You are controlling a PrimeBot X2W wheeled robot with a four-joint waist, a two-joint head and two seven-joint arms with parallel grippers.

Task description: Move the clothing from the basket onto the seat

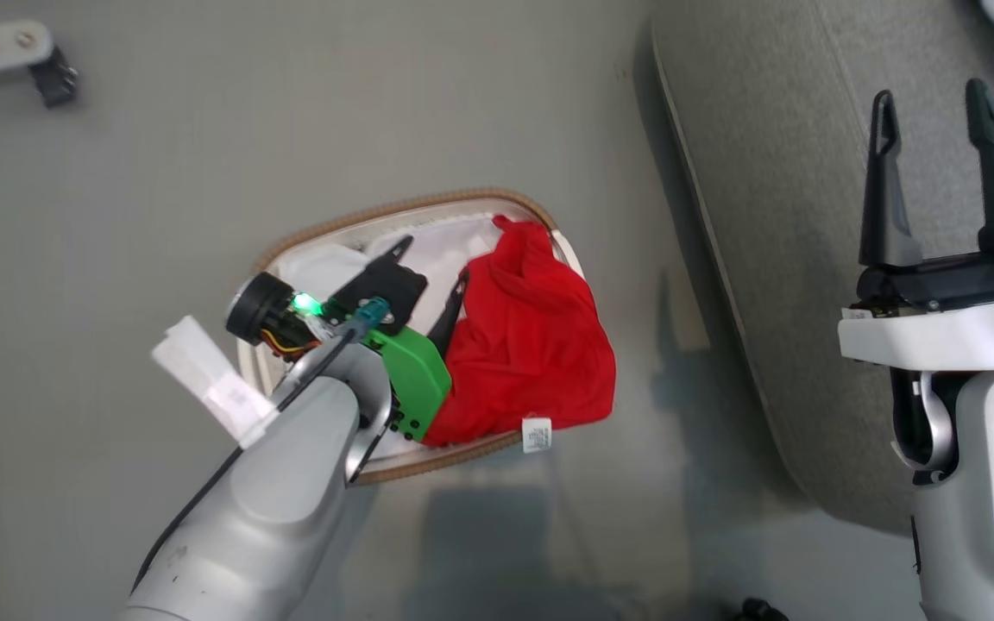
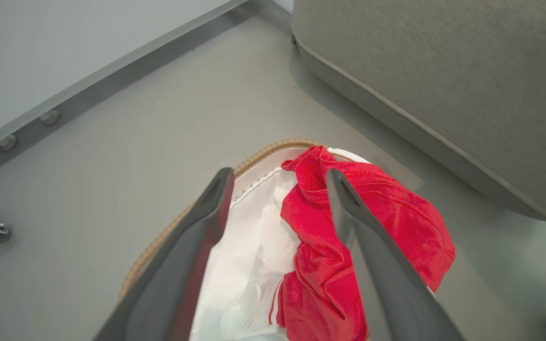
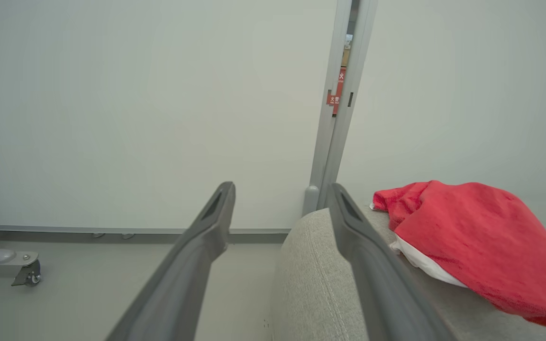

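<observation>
Clothing (image 1: 540, 345), a red heap, fills the 3 o'clock side of the basket (image 1: 428, 200); it looks soft, light, likely to sag, best pinched at the bunched fold near 12 o'clock; left gripper (image 1: 434, 259) hangs spread at its 9 o'clock edge; right gripper (image 1: 930, 90) spread, empty, over the seat (image 1: 773, 172).

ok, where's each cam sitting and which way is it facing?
Head: up top, looking down at basket, seat; left gripper, right gripper show.
Left wrist: above basket, looking down into it at clothing; own fingers.
Right wrist: level over seat toward wall; own fingers, red piece on seat.
Shared: head and left wrist both see basket's clothing.
</observation>
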